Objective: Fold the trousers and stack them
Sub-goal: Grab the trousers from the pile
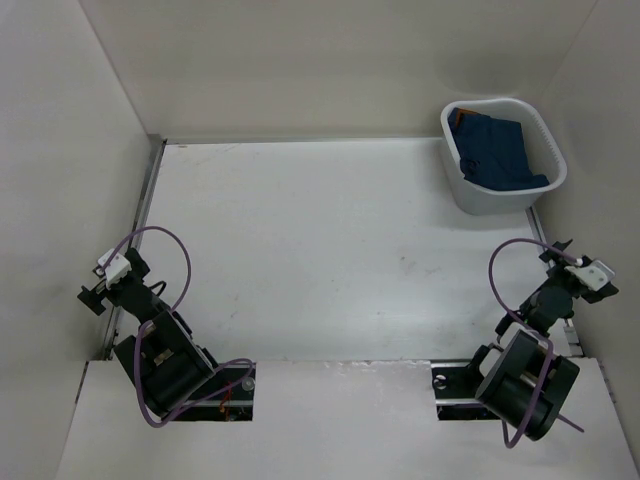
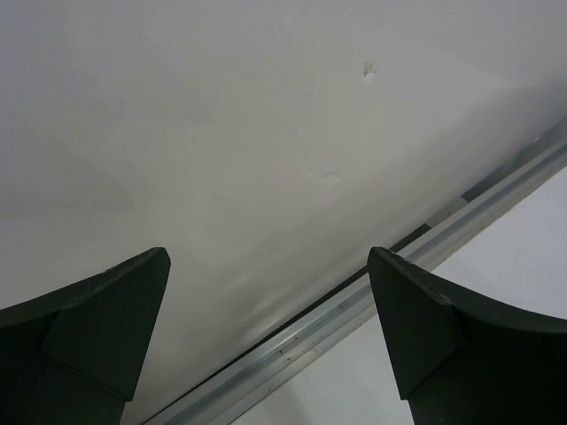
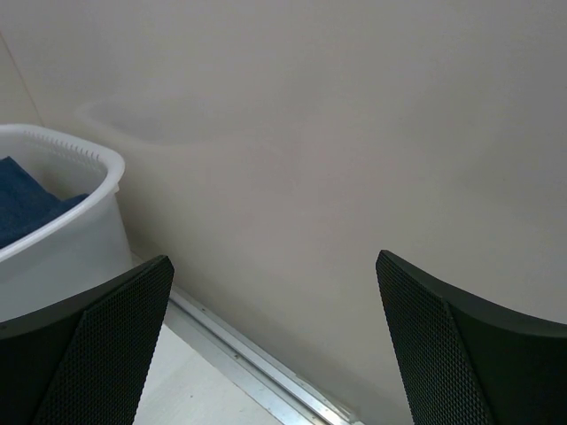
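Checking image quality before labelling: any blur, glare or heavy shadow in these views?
Top external: even light, sharp; trousers in the basket read clearly. Left wrist: bright sheen on the left wall above the rail. Right wrist: basket casts a faint shadow on the right wall.

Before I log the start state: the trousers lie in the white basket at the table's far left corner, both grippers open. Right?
No: the white basket with the trousers stands at the far right corner, as the top external view shows. The left gripper and right gripper are open.
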